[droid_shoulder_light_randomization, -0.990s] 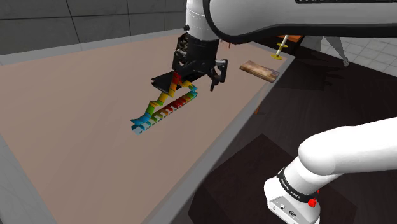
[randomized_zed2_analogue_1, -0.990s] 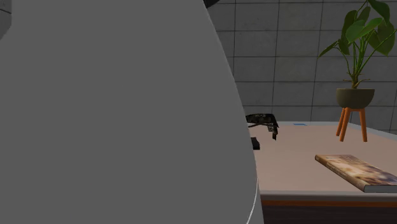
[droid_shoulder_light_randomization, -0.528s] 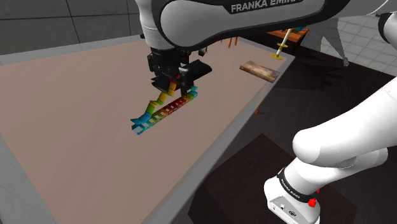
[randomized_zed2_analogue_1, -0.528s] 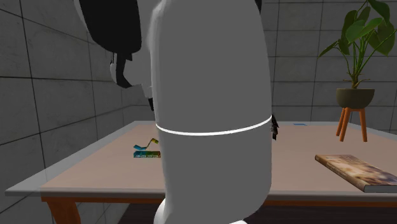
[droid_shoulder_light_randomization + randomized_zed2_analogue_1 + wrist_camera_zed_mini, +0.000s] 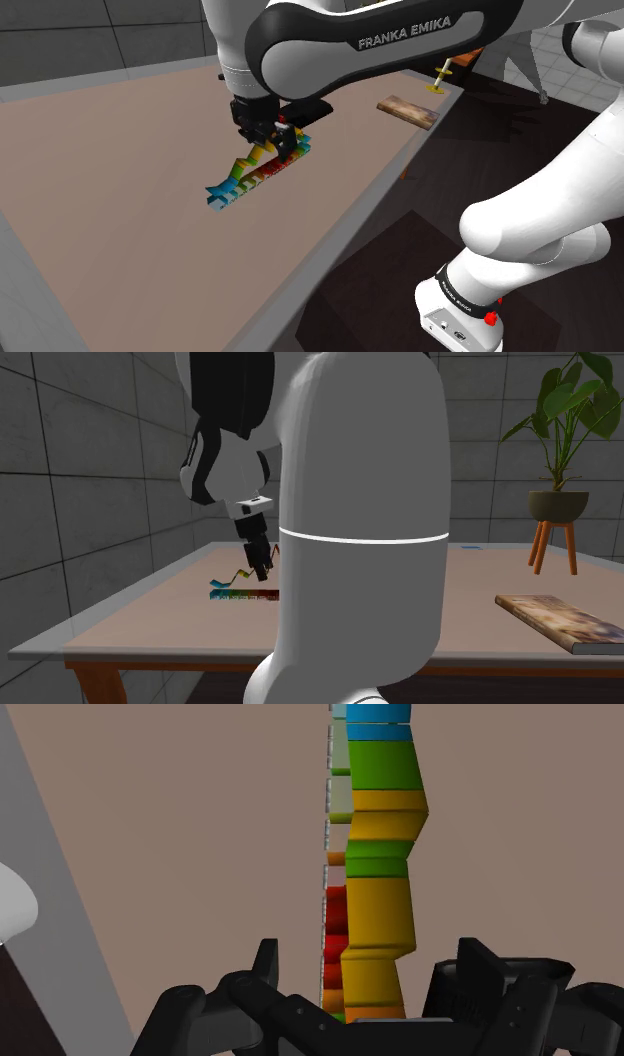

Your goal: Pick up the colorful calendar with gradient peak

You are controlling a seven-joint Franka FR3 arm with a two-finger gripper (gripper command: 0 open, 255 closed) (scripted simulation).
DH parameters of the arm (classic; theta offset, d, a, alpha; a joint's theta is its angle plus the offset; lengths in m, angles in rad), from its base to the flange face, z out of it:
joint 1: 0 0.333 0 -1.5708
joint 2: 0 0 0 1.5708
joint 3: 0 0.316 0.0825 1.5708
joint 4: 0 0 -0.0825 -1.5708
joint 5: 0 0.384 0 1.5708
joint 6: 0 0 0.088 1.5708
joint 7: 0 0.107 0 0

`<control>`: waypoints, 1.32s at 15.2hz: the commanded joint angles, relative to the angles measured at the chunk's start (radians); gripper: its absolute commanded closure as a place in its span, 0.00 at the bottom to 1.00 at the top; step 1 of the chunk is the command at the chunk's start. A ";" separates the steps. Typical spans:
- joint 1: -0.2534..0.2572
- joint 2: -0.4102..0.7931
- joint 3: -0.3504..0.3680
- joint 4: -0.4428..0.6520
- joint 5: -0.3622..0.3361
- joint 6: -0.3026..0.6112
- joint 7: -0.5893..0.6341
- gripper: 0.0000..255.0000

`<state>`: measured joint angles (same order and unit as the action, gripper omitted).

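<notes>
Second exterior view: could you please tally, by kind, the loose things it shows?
Calendar: 1
Book: 1
Potted plant: 1
Small blue thing, too small to name: 1
Total: 4

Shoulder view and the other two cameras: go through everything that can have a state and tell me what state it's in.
calendar: resting on the table, not lifted, not clasped.
gripper: open, fingers apart on either side of the calendar, not touching it.
book: closed, lying flat on the table.
potted plant: upright on its stand.
</notes>
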<state>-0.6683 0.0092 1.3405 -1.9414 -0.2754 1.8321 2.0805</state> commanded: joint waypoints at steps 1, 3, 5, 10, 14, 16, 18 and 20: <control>0.001 0.004 0.001 -0.003 -0.004 0.003 0.005 0.00; 0.002 0.005 0.001 -0.002 -0.005 0.002 0.006 1.00; 0.002 0.005 0.001 -0.002 -0.005 0.002 0.006 1.00; 0.002 0.005 0.001 -0.002 -0.006 0.002 0.006 1.00; -0.006 -0.029 -0.004 0.027 0.030 -0.027 -0.028 1.00; -0.007 -0.046 -0.009 0.048 0.047 -0.049 -0.046 1.00; -0.008 -0.059 -0.015 0.070 0.061 -0.072 -0.061 1.00; -0.007 -0.068 -0.020 0.094 0.070 -0.096 -0.072 1.00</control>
<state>-0.6754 -0.0518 1.3241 -1.8590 -0.2131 1.7489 2.0157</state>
